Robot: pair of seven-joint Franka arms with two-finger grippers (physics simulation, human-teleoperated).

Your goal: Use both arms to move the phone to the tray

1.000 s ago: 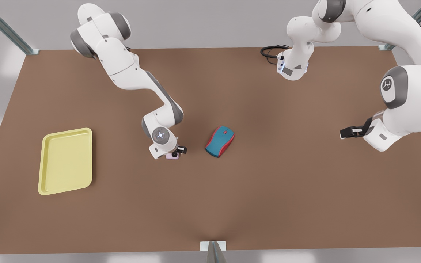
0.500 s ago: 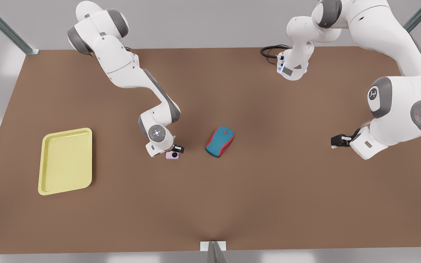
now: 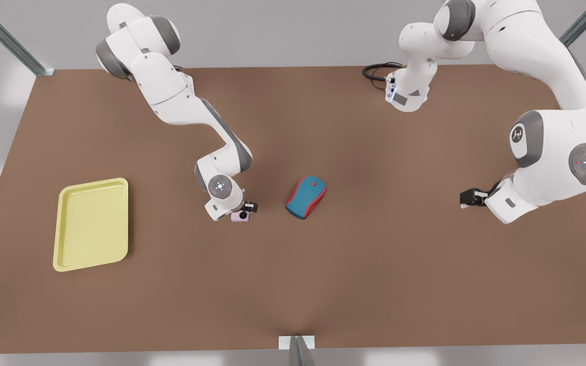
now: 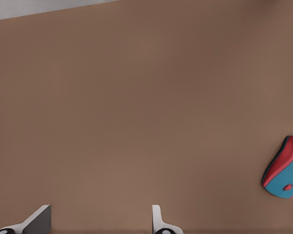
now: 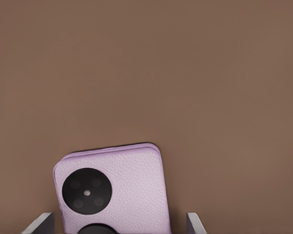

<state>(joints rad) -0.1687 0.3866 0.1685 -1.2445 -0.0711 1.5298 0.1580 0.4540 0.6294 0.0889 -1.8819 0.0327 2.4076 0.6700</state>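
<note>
Lilac phone [image 5: 112, 192] lies between right gripper [image 5: 119, 225] fingers, on table [image 3: 323, 279].

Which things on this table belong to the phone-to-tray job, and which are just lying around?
Part of the job:
phone, at the right gripper, fingers either side
tray
left gripper, open over bare table

Just lying about:
mouse
black cable
</note>
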